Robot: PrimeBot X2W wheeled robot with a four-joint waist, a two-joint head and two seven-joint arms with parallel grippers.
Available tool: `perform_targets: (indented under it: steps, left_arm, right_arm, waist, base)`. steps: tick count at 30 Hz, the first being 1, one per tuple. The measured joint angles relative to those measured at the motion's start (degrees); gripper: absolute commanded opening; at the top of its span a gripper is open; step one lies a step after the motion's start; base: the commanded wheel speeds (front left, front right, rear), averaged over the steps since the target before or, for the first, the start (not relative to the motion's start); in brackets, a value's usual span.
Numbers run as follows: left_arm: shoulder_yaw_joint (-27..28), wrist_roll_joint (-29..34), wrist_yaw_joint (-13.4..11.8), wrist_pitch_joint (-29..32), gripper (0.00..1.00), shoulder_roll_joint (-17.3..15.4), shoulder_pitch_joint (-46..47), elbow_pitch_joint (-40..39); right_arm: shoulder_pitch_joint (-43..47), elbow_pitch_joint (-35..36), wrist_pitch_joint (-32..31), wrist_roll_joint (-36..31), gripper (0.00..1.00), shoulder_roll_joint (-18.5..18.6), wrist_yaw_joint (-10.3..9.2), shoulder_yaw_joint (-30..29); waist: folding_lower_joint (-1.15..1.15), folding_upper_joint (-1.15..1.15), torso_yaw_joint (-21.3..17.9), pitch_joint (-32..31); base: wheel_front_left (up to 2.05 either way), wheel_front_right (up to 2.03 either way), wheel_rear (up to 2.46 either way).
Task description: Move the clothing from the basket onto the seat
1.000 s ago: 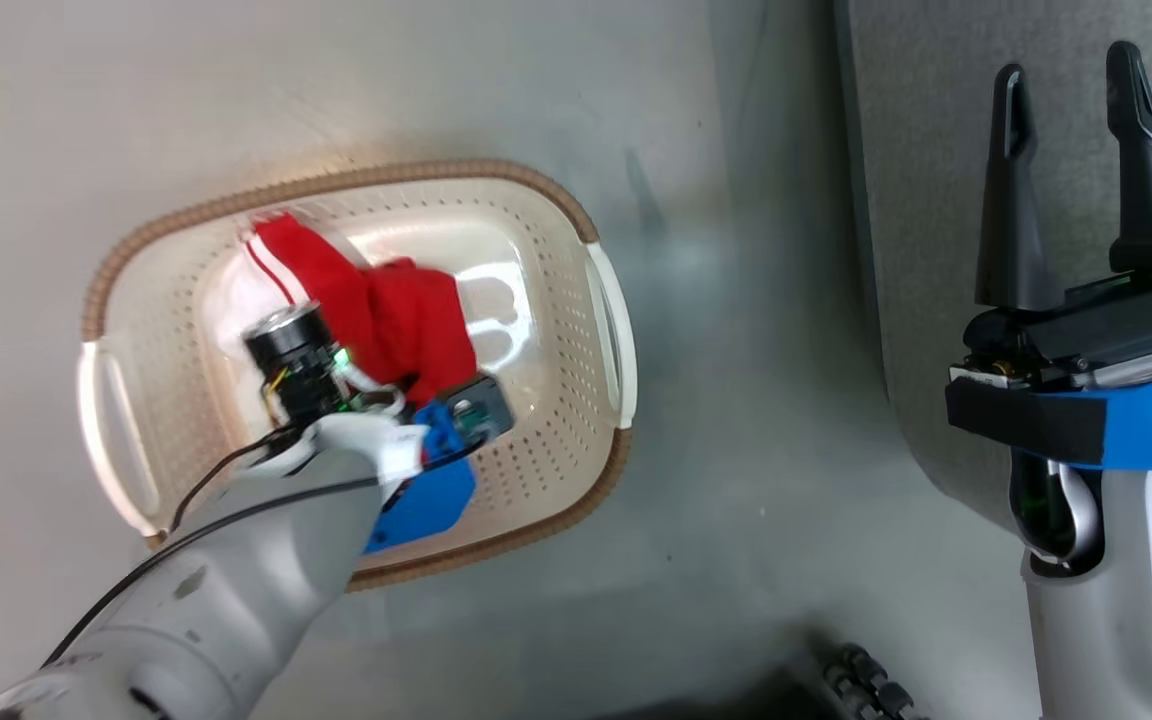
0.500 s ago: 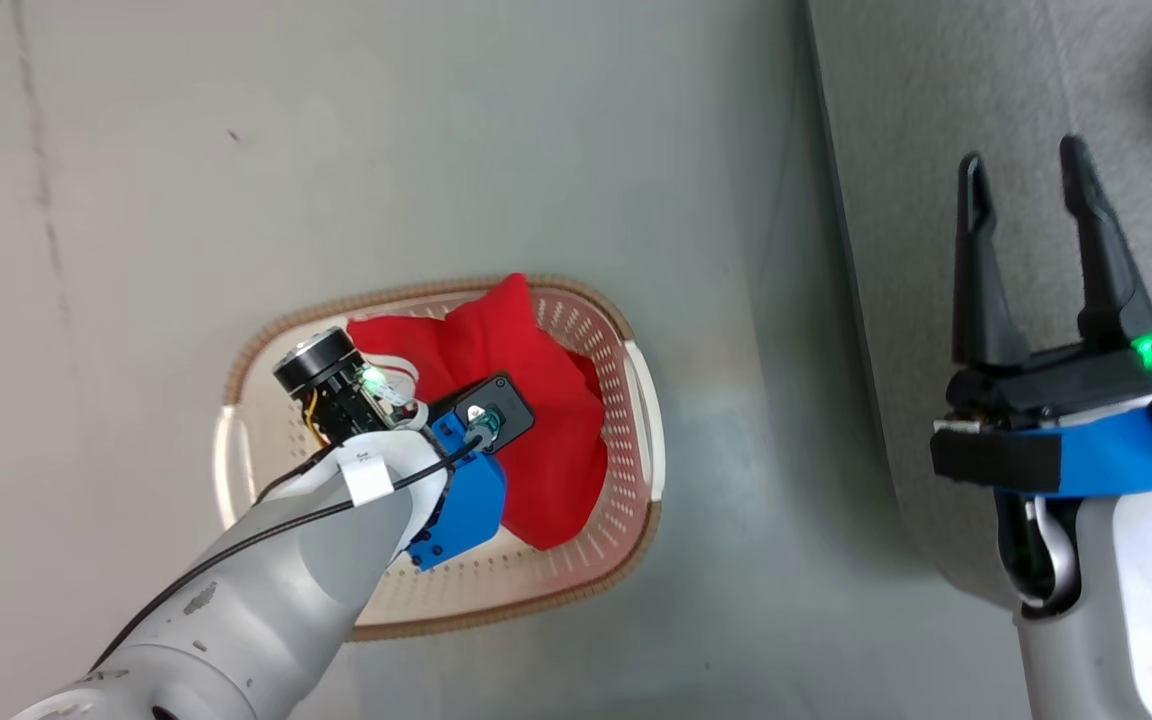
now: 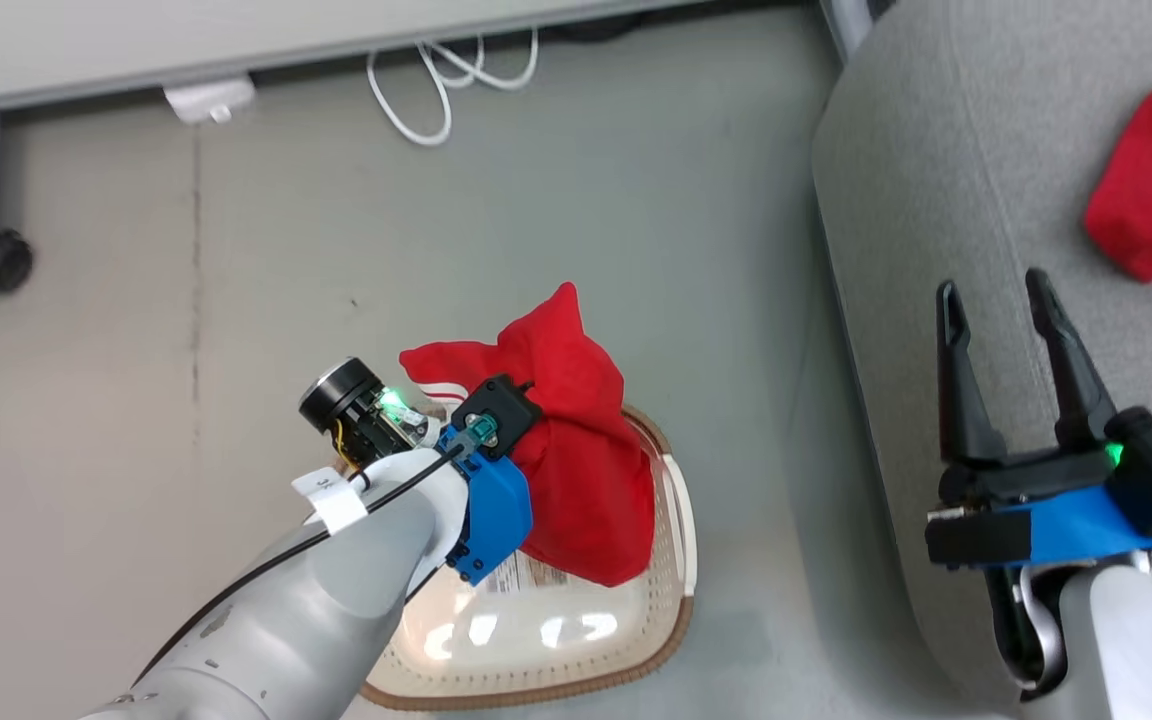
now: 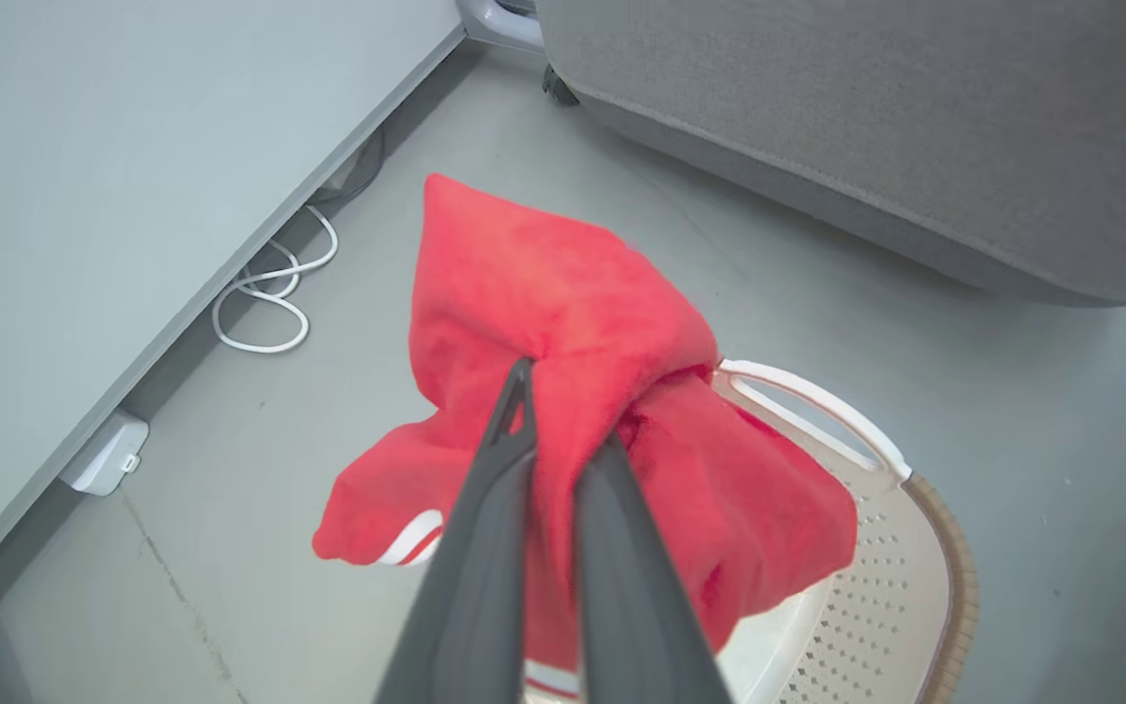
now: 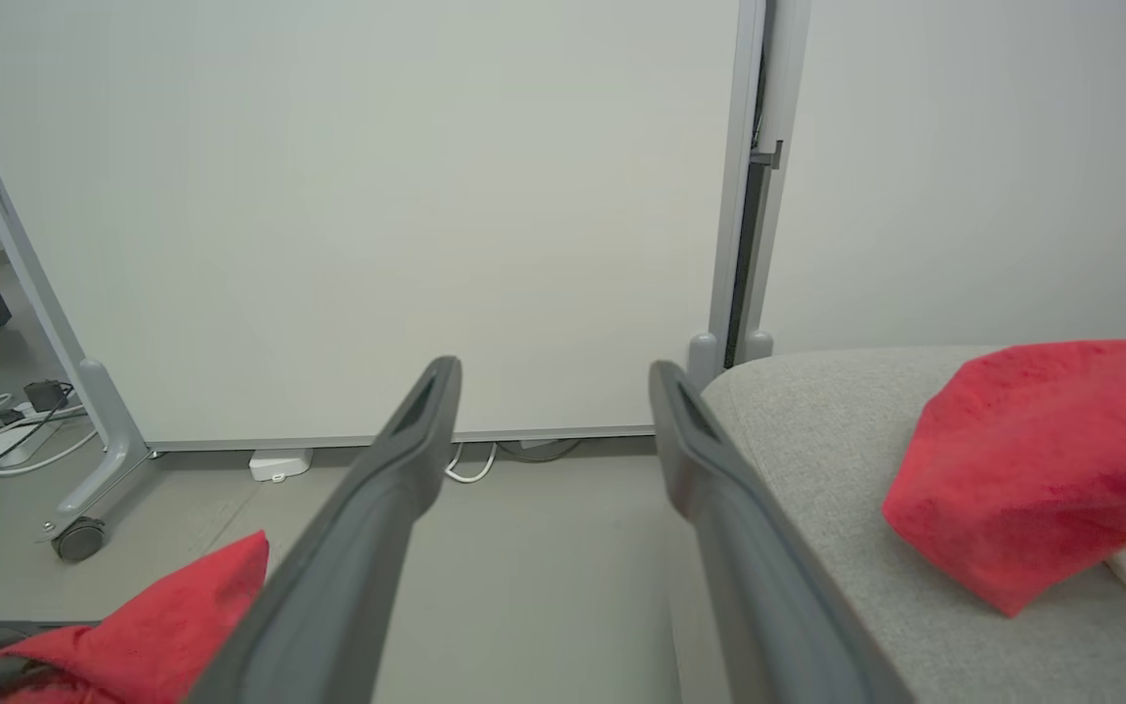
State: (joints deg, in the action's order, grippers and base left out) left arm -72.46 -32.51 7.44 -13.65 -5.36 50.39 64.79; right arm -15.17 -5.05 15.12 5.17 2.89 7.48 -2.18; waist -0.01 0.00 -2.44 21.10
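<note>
Left gripper point(image 4: 563, 411): jaws clamped on a bunched fold of the red garment point(image 4: 563, 284), which hangs over the basket point(image 4: 954, 577). I cannot tell whether its lowest fold is above the rim. Right gripper point(image 3: 992, 283): jaws spread, holding nothing, above the edge of the seat point(image 3: 936, 150), where a second red garment point(image 3: 1151, 200) lies.

Risks: the hold is narrow, so a brisk swing could shed the cloth onto the floor point(image 3: 736, 200). The trailing striped corner point(image 4: 407, 538) could snag the rim and drag the basket.
</note>
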Motion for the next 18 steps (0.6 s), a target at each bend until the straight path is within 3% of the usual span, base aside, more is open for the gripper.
perform_targets:
  steps: [8, 18]
  left_arm:
    - [2.48, -3.53, 0.0, -1.26, 0.0, -0.65, -1.57, -2.38]
    - [11.41, -3.45, -1.99, -1.34, 0.0, -4.3, -4.76, -14.36]
  right_arm:
    - [4.48, -1.92, 0.0, 0.09, 1.0, 0.0, 0.0, -0.25]
    - [9.24, -3.04, 0.0, 0.96, 1.0, 0.0, 0.0, -0.35]
  waist:
    - [-0.01, 0.0, 1.53, -7.73]
    - [0.0, 0.0, 3.2, -15.35]
  base:
    - [0.0, 0.0, 0.0]
    - [0.0, 0.0, 0.0]
